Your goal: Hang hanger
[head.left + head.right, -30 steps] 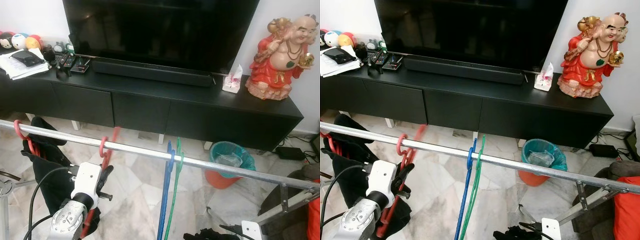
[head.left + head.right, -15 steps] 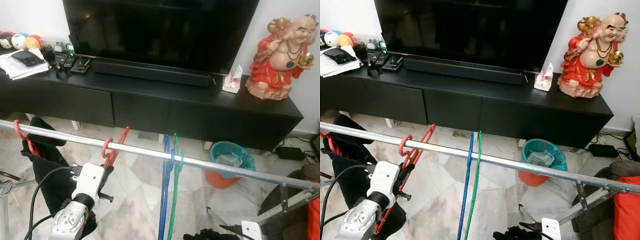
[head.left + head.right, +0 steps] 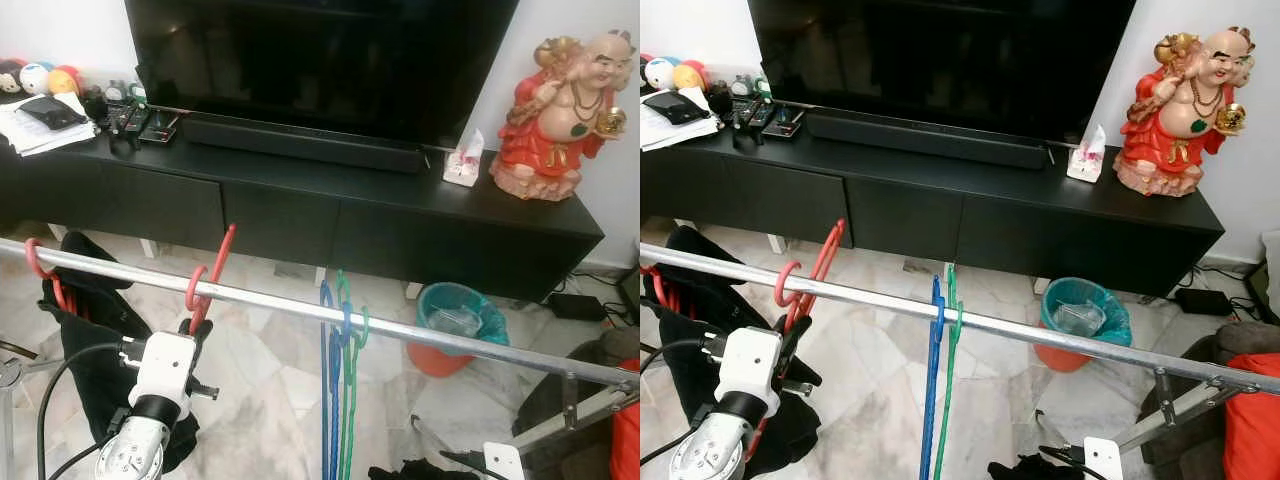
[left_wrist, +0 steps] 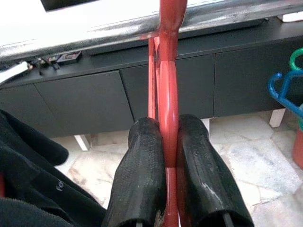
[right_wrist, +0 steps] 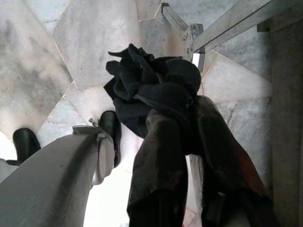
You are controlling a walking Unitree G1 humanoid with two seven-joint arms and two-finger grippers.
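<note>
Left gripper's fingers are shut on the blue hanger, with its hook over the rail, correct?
Not quite: the left gripper is shut on the red hanger, not the blue one. The left wrist view shows it. Its hook is over the rail.

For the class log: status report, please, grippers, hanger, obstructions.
Left gripper shut on red hanger, hook over the rail. Right gripper shut on black cloth, low. Blue hanger and green hanger hang nearby, apart.
</note>
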